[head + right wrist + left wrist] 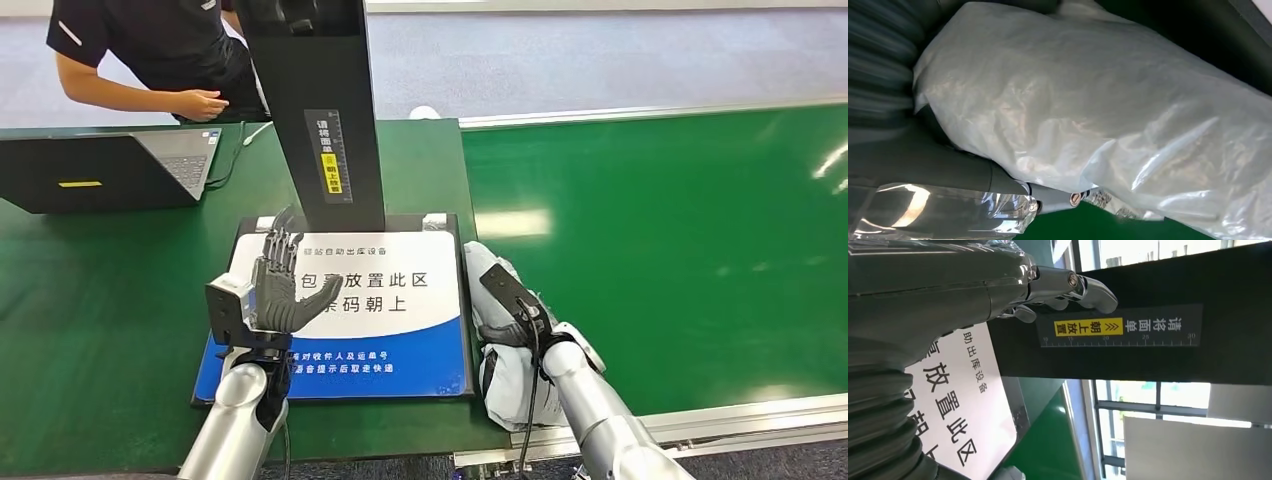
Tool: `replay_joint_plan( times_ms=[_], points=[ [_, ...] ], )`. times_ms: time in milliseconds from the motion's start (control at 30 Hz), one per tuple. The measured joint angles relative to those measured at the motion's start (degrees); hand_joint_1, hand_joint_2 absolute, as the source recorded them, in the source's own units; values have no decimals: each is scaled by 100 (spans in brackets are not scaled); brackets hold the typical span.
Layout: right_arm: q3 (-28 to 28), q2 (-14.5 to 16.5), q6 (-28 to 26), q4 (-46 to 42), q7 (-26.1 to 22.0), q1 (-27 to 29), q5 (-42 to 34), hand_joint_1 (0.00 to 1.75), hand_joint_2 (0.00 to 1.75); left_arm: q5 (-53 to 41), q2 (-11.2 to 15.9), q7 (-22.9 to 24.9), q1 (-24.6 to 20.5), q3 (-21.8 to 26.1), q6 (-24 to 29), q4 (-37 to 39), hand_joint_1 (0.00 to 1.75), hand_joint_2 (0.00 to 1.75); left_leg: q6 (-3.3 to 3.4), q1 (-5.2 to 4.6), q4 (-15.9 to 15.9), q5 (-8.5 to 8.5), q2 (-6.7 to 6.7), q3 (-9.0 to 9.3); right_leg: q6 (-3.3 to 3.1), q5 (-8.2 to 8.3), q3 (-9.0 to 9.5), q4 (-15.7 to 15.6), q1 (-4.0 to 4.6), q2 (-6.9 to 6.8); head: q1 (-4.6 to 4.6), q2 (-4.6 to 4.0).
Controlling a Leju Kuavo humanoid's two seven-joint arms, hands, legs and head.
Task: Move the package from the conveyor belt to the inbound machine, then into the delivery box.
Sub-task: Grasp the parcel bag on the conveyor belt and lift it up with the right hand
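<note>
While wrapped around the white package (505, 375) at five o'clock to lift it, right robot hand (515, 318); left robot hand (283, 285) spread wide, holding nothing, waiting above the inbound machine (425, 340).

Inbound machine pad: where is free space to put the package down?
The pad is bare between the black post and its blue strip. The left robot hand hovers over its left side; the package lies just right.
</note>
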Motion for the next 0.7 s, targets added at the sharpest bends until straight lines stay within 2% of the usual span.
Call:
replay_joint_plan(
  times_ms=[400, 533, 700],
  points=[
    [-269, -3, -62, 223, -362, -101, 34, 175, 175, 10, -1, 7, -11, 9, 15, 87, 0, 175, -1, 0, 1, 5, -1, 0, 4, 10, 8, 3, 0, 0, 1, 0],
    [-309, 2, -448, 109, -595, 10, 153, 175, 175, 22, -1, 25, 47, 17, 20, 58, 0, 175, -1, 1, 0, 4, -4, -15, 5, 8, -3, 6, 0, -1, 1, 0],
    [-308, 42, -867, -464, -573, 319, 467, 175, 175, 34, -1, 47, 208, 42, 31, -94, 0, 175, -1, 1, 0, 4, -11, -56, 6, 6, -40, 8, 0, -5, 1, 0]
  ],
)
